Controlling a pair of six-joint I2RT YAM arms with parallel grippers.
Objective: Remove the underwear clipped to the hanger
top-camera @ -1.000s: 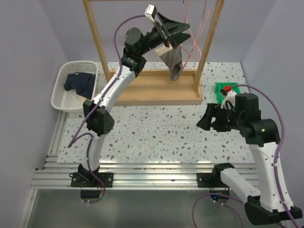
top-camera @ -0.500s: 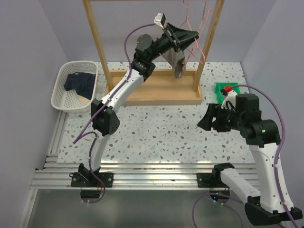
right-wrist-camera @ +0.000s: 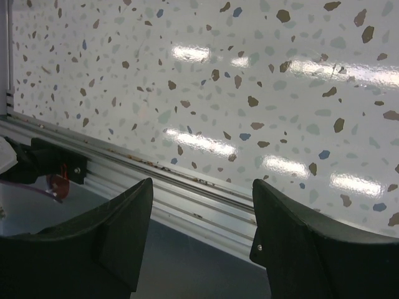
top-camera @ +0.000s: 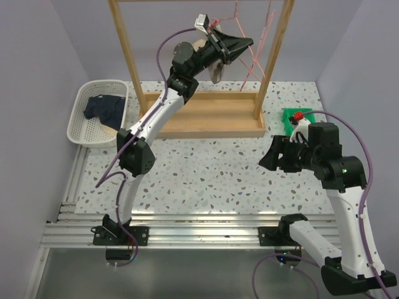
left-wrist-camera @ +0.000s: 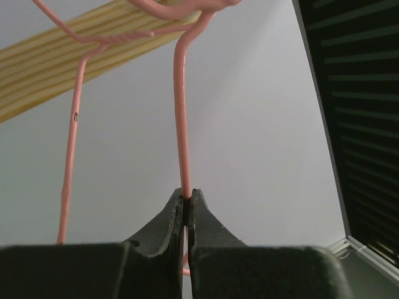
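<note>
The grey cloth briefs with a beige waistband hang high at the thin pink wire hanger inside the wooden rack, mostly hidden behind the left arm's wrist. Only a grey fold shows below it and a beige strip beside it. The dark navy cloth briefs lie crumpled in the white plastic basket at the left of the speckled terrazzo worktop.

The left tool has its fingers pressed together on one strand of the hanger wire, which rises straight up from the tips. It grips no cloth in the wrist view. The right tool is spread wide with nothing in it, well above the worktop.

The grey briefs are probably light, limp and not fragile. They would sag from any hold and stretch before slipping free. The waistband, being thicker, looks the surest place to pinch, close to where it is clipped, though the clips can hardly be seen.

The visible fold droops downward, so the long axis seems roughly vertical with the waistband uppermost. Its exact facing cannot be told.
</note>
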